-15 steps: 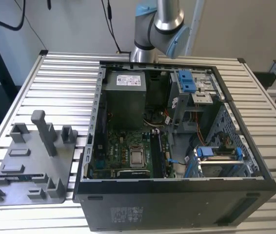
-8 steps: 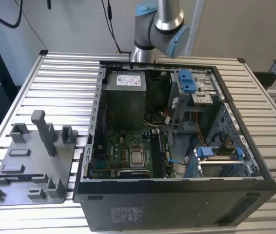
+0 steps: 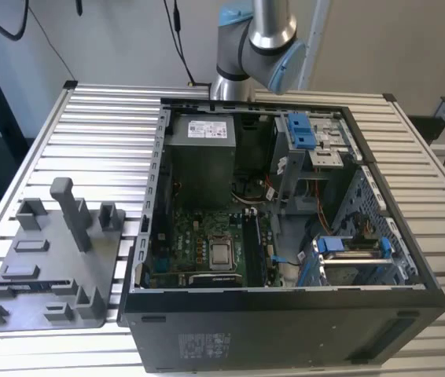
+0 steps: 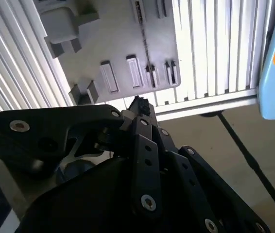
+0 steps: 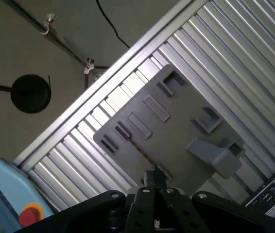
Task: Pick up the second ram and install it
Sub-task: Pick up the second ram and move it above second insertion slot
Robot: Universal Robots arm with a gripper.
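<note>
- Closest to us in the first wrist view, the claw [image 5: 155, 180] has its fingers pressed together, holding nothing.
- We see the ram [image 3: 40, 285] lying in the tray [image 3: 57, 263], lower left of the exterior view.

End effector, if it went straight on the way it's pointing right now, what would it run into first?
Most likely the grey tray. In the first wrist view the end effector points at it, near the thin dark ram standing in its slot. Depth is unclear, but nothing shows between.
</note>
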